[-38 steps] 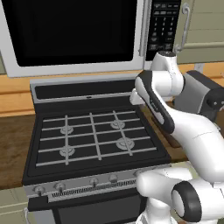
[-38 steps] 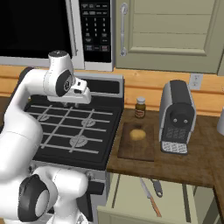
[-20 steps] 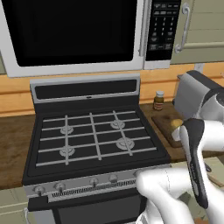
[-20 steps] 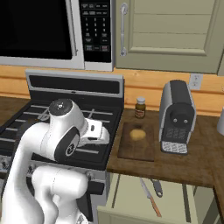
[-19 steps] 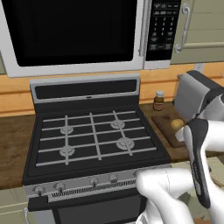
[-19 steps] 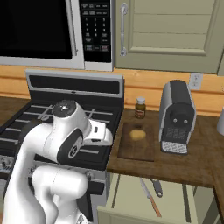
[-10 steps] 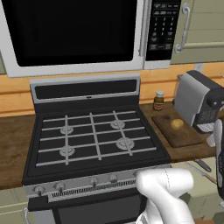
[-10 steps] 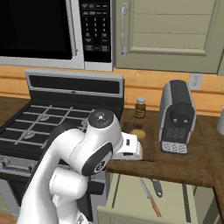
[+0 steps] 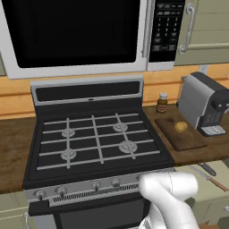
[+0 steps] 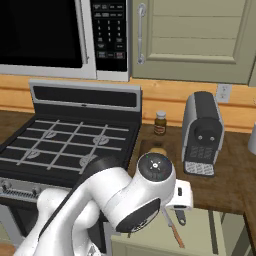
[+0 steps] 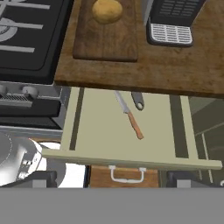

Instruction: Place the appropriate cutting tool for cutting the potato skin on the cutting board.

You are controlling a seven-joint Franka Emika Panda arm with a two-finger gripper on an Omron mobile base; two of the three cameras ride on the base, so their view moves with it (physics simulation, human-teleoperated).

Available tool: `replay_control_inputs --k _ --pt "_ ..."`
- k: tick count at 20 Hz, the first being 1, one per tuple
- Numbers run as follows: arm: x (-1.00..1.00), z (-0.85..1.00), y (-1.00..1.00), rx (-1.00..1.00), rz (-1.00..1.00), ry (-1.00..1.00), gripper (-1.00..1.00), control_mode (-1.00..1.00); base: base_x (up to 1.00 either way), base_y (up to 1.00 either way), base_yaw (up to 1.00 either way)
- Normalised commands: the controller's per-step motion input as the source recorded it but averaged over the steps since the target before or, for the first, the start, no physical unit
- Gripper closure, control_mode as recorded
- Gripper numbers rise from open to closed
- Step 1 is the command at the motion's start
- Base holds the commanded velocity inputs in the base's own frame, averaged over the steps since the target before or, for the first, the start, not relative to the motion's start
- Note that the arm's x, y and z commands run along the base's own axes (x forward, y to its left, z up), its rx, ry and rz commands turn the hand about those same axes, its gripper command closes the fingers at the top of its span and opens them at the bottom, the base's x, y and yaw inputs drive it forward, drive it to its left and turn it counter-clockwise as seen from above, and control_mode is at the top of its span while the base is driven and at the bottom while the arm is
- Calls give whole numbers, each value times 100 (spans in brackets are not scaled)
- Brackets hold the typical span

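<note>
Here's the open pale drawer (image 11: 127,131) under the lighter brown wooden countertop (image 11: 175,70), and inside lies a knife with a silver blade and orange-brown handle (image 11: 130,116), a dark-handled tool (image 11: 137,100) just beside it near the drawer's back edge. Up on the countertop, the small yellowish-tan potato (image 11: 107,10) sits toward the far edge of the flat dark brown wooden cutting board (image 11: 105,43), beside the grey coffee machine (image 11: 170,19). The black gas stove (image 9: 96,143) flanks the board. Whether the gripper is parted or closed, I cannot tell.
</note>
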Motion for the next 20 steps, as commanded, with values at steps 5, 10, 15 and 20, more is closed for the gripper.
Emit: replay_control_inputs --k 5,10,15,20 --pt "27 -14 -25 2 -2 4 -100 -100 0 0 0" --pt "19 -42 -14 1 -2 2 -100 -100 0 0 0" --pt "8 -58 -3 0 -2 4 -100 -100 0 0 0" --pt "7 -54 0 0 -7 12 -100 -100 0 0 0"
